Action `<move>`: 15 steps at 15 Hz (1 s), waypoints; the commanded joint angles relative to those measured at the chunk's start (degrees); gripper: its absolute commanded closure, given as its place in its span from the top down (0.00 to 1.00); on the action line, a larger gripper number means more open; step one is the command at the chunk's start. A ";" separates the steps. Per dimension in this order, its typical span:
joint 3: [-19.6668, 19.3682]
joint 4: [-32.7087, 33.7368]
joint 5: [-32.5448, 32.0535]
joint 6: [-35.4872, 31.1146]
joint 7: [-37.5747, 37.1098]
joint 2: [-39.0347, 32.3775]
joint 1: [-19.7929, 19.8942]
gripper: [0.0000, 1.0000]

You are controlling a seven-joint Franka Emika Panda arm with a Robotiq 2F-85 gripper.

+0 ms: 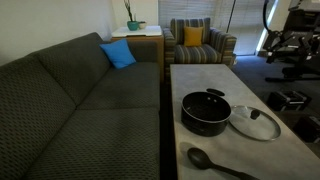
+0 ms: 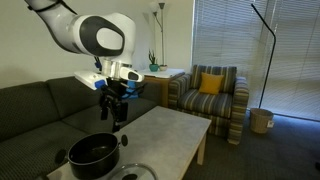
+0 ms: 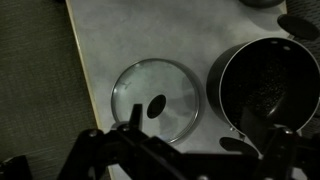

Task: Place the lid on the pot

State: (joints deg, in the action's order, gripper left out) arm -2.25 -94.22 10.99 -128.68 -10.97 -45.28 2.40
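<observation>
While flat beside the black pot (image 3: 268, 85), clear metal-rimmed lid (image 3: 157, 85).

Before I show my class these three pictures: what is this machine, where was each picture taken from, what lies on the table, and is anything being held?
The machine is a single robot arm ending in a two-fingered gripper. Two pictures come from cameras standing in the room, and both of them show the arm. The third comes from a camera on the arm's wrist, looking down past the gripper at the table. On the table are a black pot, uncovered, a glass lid lying flat beside it, and a black spoon. The gripper hangs in the air above the table with its fingers apart and holds nothing.
</observation>
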 commanded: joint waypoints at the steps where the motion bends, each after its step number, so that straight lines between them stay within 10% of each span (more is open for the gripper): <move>1: 0.25 13.72 0.35 3.17 -0.13 -12.57 2.00 1.00; 10: 5.39 40.53 0.81 23.39 8.86 -35.69 7.64 1.00; 11: 3.55 32.05 1.66 16.90 5.87 -30.57 5.80 1.00; 15: 3.45 36.40 1.23 18.27 6.25 -33.79 5.23 1.00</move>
State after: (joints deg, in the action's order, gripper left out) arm 1.95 -55.94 12.60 -107.39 -3.06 -80.16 8.93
